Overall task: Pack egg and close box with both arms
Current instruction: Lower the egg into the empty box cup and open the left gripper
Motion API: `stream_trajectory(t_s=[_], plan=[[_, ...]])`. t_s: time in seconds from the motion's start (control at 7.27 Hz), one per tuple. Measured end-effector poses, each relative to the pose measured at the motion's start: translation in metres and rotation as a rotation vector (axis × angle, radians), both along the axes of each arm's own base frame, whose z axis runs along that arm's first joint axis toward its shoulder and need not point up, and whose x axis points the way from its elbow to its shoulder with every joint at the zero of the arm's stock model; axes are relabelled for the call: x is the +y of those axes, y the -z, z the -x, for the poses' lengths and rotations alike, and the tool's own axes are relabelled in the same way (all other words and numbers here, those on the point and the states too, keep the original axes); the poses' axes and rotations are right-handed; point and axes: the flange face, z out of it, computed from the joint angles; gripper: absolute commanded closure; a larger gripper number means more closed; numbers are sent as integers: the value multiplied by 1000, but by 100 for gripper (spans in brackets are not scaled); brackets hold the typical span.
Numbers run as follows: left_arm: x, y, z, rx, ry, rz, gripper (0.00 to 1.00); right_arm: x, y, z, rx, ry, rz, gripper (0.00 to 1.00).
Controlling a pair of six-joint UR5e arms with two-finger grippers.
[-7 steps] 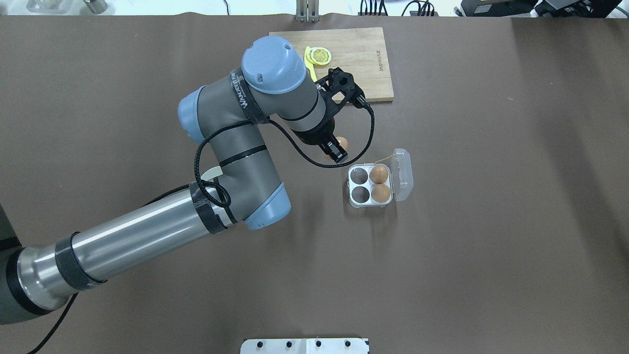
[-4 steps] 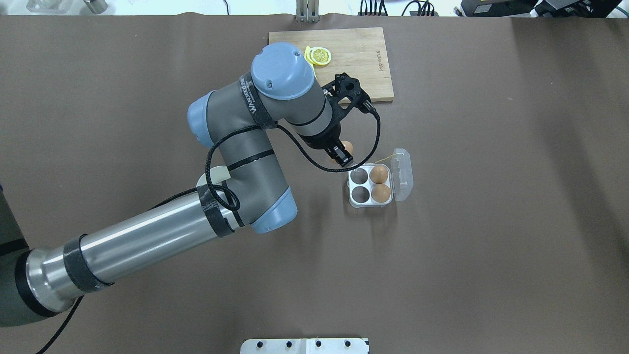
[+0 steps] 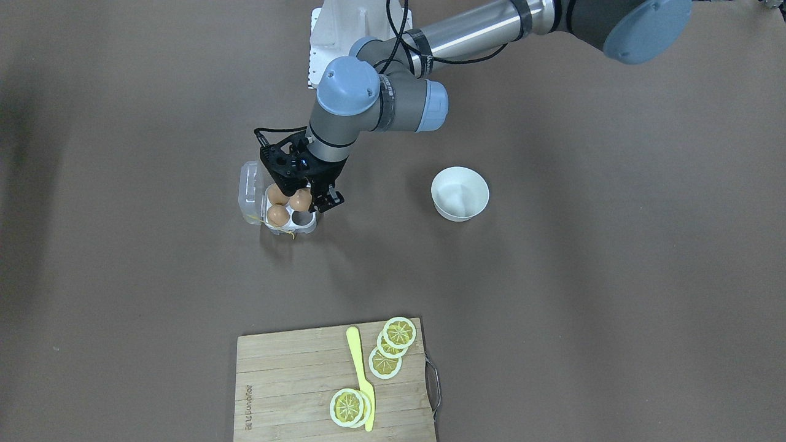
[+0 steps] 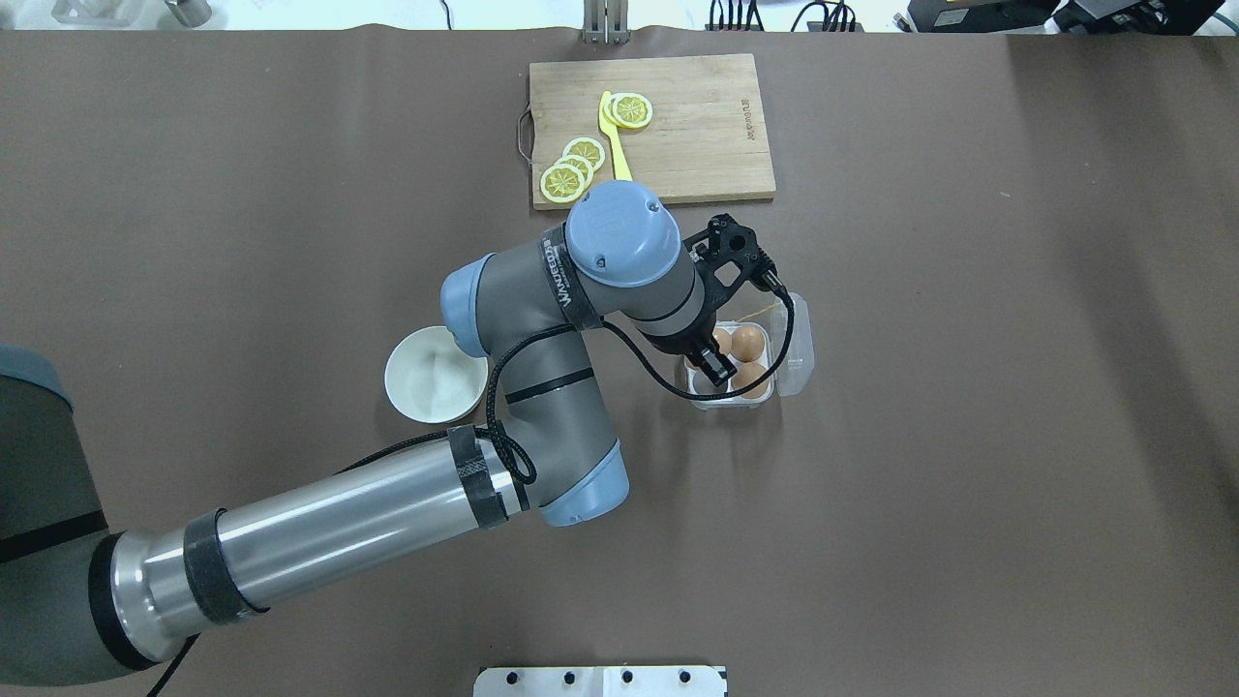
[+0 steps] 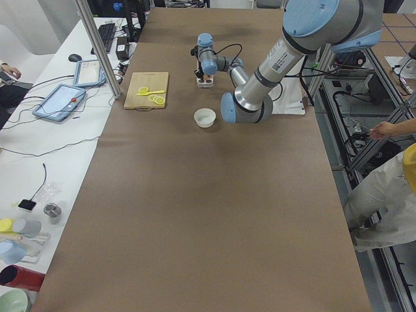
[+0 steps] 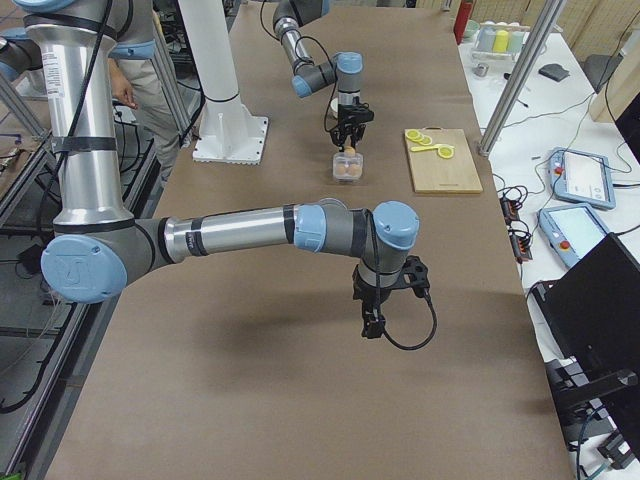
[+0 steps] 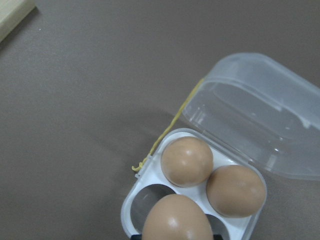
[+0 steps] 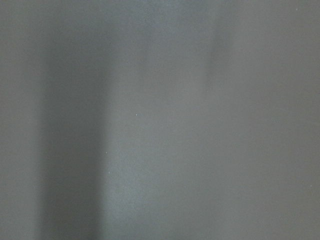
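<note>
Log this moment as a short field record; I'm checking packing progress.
left gripper: shut on the egg, above the box's empty cells
box: lid open, two other eggs seated, two cells empty
right gripper: far from the box, open or shut unclear
bowl: apart from the box
</note>
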Motion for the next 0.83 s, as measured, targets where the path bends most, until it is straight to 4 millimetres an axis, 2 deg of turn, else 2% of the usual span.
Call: stream_trajectory(t_s=[0.28,0.41,0.55,0.69,0.83], plan=[[11,1,-9,-3,7,-3,68,0,0,0,1,0,0,0],[14,3,-11,-1,10,-1,62,0,0,0,1,0,0,0],[16,4,-12,-1,13,6,27,0,0,0,0,0,0,0],[16,4,-13,0,15,12,22,0,0,0,0,0,-1,0],[16,5,-13,2,17,13,7,0,0,1,0,0,-1,0]])
